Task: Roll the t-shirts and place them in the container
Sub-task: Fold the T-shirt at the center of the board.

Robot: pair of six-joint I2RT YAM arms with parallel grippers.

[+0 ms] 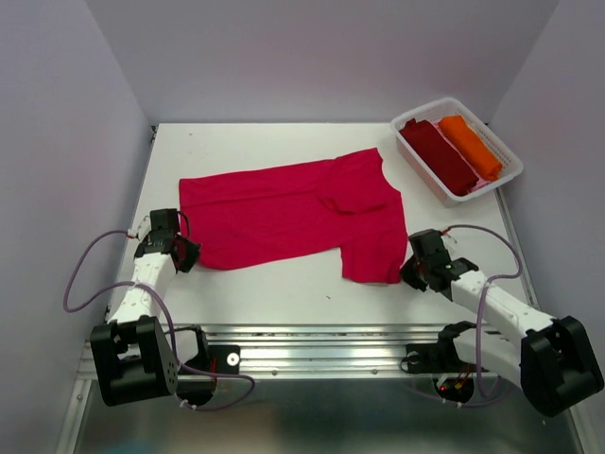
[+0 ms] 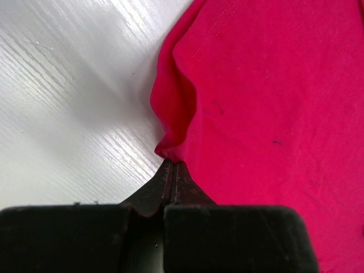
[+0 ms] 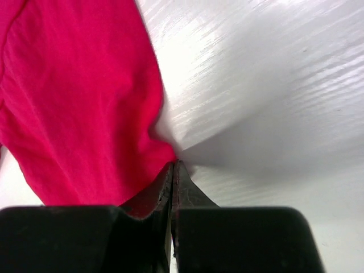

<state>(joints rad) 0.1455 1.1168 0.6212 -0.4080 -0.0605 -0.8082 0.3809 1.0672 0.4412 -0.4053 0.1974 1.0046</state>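
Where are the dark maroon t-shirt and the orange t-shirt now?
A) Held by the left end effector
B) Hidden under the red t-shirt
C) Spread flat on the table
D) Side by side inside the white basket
D: the maroon t-shirt and the orange t-shirt lie next to each other as compact bundles in the white basket; only the red t-shirt lies on the table.
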